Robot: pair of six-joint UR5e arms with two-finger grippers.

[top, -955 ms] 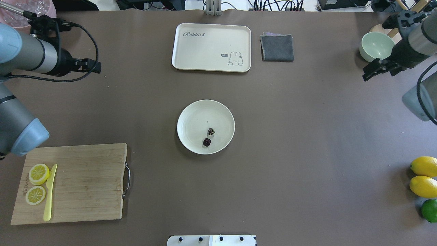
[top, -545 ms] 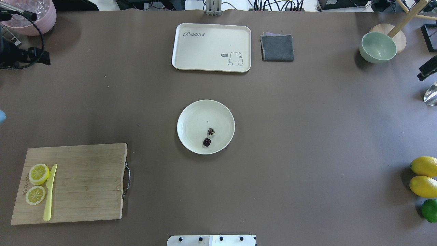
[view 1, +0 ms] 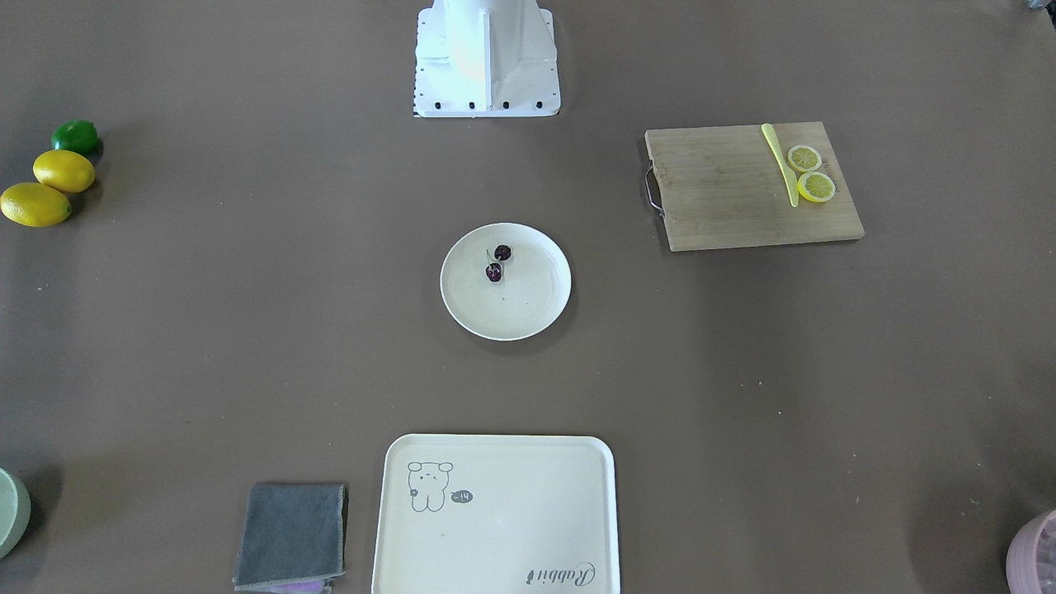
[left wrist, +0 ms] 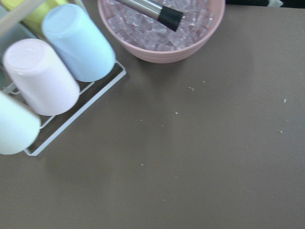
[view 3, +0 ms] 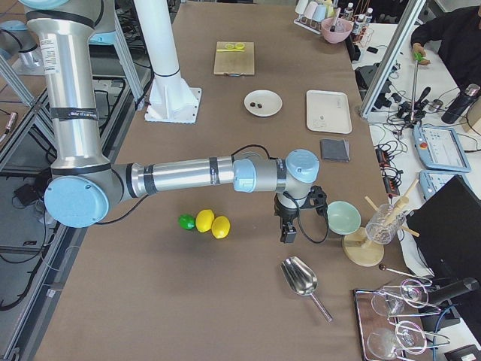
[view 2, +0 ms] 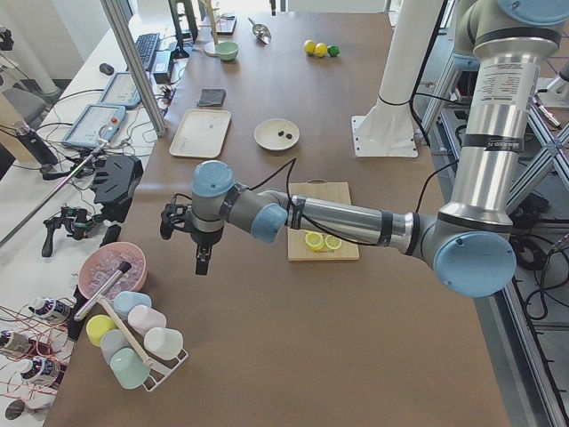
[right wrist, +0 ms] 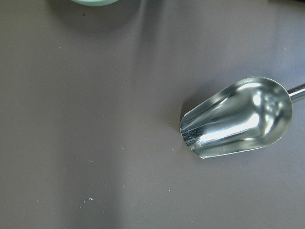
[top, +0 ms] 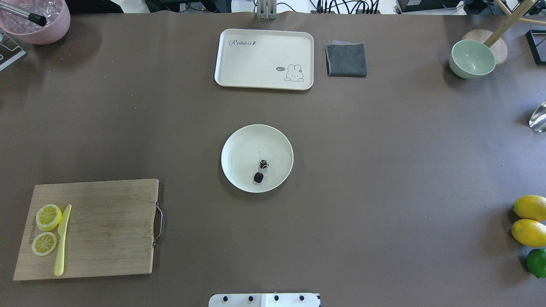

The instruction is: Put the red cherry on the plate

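Since the red cherry (top: pixel 258 177) lay on the plate (top: pixel 241 147), my left gripper (view 2: pixel 203 258) and right gripper (view 3: pixel 288 230) hung clear at opposite table ends; I could not tell whether either was clenched.

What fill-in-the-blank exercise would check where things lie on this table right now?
1. The red cherry lies inside the round ____.
2. The lemon slices and the yellow knife rest on the wooden ____.
3. The grey cloth lies right beside the cream ____.
4. Next to the lime lie ____ whole lemons.
Missing words: plate; cutting board; tray; two.
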